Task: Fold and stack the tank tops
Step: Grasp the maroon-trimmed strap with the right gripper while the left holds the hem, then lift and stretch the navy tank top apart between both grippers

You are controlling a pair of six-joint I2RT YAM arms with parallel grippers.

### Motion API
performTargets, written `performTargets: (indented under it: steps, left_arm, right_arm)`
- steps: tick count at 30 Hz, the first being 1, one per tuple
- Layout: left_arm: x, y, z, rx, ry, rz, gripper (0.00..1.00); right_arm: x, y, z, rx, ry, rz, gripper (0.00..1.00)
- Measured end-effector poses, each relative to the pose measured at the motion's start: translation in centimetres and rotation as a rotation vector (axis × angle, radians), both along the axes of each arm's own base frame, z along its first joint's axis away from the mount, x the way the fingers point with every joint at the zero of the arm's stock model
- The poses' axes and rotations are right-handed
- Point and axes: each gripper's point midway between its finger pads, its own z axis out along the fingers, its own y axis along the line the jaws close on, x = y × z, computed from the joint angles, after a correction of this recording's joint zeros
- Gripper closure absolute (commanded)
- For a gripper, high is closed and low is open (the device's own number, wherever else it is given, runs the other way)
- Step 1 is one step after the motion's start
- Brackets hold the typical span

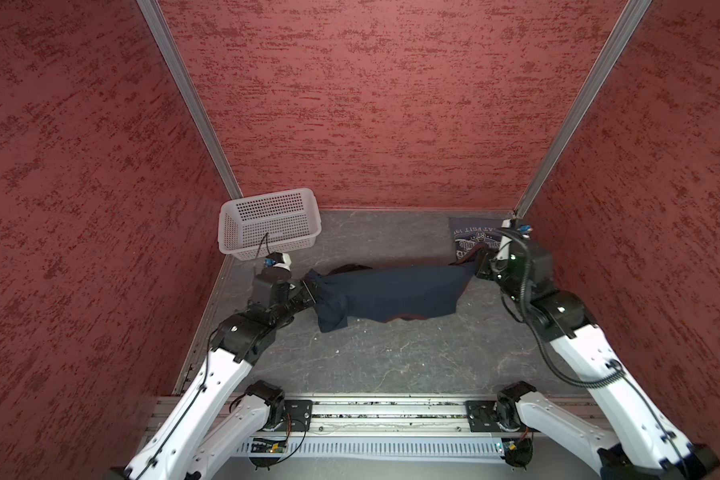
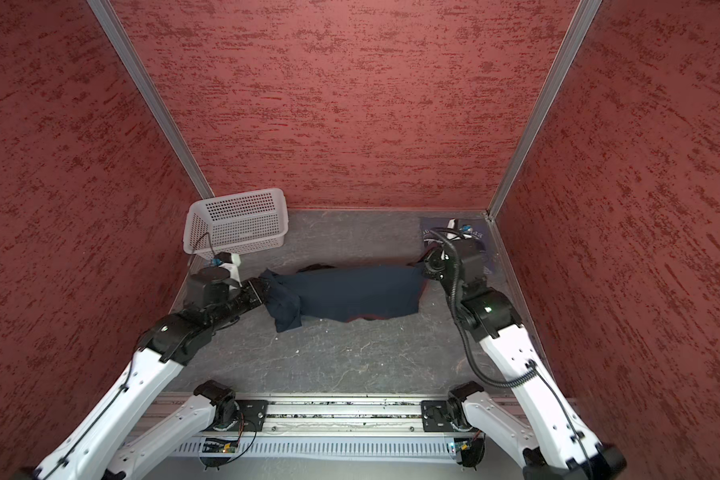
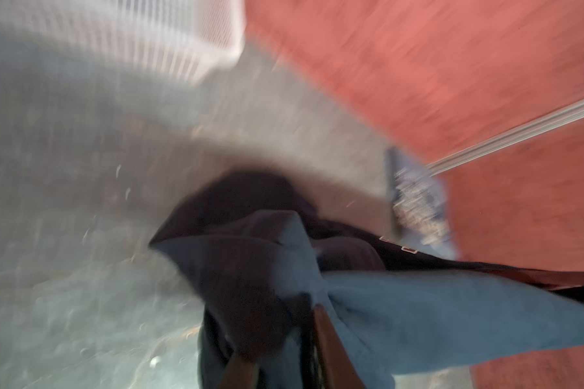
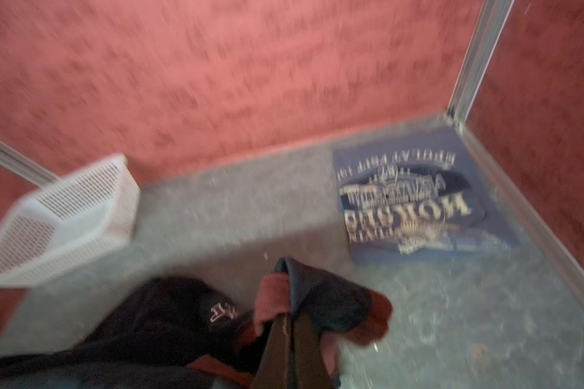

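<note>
The navy tank top (image 1: 391,295) is stretched as a broad band between the two arms, across the middle of the grey table (image 1: 391,357) and nearer its far edge than its near one. In both top views its near hem sags lowest, with a sliver of maroon trim showing there (image 2: 362,318).

The left gripper (image 1: 308,289) is at the shirt's bunched end toward the table's left edge, and a loose flap droops just below it. The left wrist view is badly smeared. It shows two brown fingers (image 3: 331,347) standing apart with cloth wadded between them (whether they actually pinch it I cannot tell).

The right gripper (image 1: 481,266) is at the opposite end, near the right edge. Its wrist view shows the tips (image 4: 284,318) pressed together on a fold of navy fabric with maroon edging. White-outlined lettering (image 4: 221,311) shows on the dark cloth beside them.

The slate-blue tank top (image 1: 468,237) lies folded flat in the far right corner with its pale printed graphic facing up. It is just behind the right gripper and clear of it in the wrist view (image 4: 415,202).

A white perforated basket (image 1: 283,241) sits in the far left corner, just beyond the left arm's wrist. Red textured walls (image 1: 371,104) close in the table on three sides.
</note>
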Motion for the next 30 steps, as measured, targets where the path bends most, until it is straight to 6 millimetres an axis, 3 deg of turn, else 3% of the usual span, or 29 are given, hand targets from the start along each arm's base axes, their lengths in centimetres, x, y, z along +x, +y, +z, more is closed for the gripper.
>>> performTargets:
  steps: [2, 3, 5, 7, 10, 14, 17, 20, 24, 30]
  left_arm:
    - [-0.1, -0.1, -4.5, 0.031, 0.156, -0.008, 0.35]
    - [-0.5, 0.0, -6.1, 0.043, 0.218, -0.005, 0.29]
    - [-0.9, 0.1, -7.2, 0.055, 0.271, -0.001, 0.22]
    - [-1.2, 0.3, -6.8, 0.064, 0.259, 0.000, 0.17]
    - [-2.0, 0.1, -5.1, 0.101, 0.205, -0.005, 0.15]
    - [-3.7, -2.4, -3.3, 0.176, 0.169, -0.079, 0.14]
    - [-5.2, -4.5, -4.4, 0.262, 0.218, -0.135, 0.15]
    - [-6.3, -5.9, -7.3, 0.371, 0.306, -0.156, 0.16]
    - [-6.8, -5.9, -10.7, 0.484, 0.404, -0.129, 0.20]
    - [-6.3, -5.5, -13.1, 0.535, 0.471, -0.096, 0.32]
  right_arm:
    - [0.5, 0.4, -5.1, -0.035, 0.130, 0.011, 1.00]
    - [0.7, 0.4, -7.3, -0.053, 0.189, 0.009, 0.95]
    - [1.1, 0.1, -10.3, -0.079, 0.275, -0.002, 0.90]
    - [1.6, -0.4, -11.7, -0.089, 0.312, -0.019, 0.81]
    - [2.0, -0.9, -11.8, -0.084, 0.311, -0.036, 0.72]
    - [2.3, -1.1, -10.1, -0.058, 0.251, -0.038, 0.57]
    - [2.3, -0.9, -9.5, -0.040, 0.231, -0.033, 0.49]
    - [1.8, -0.8, -9.6, -0.012, 0.229, -0.033, 0.42]
    - [-0.4, -1.0, -11.7, 0.035, 0.274, -0.051, 0.30]
    - [-4.7, -1.4, -18.1, 0.087, 0.433, -0.093, 0.29]
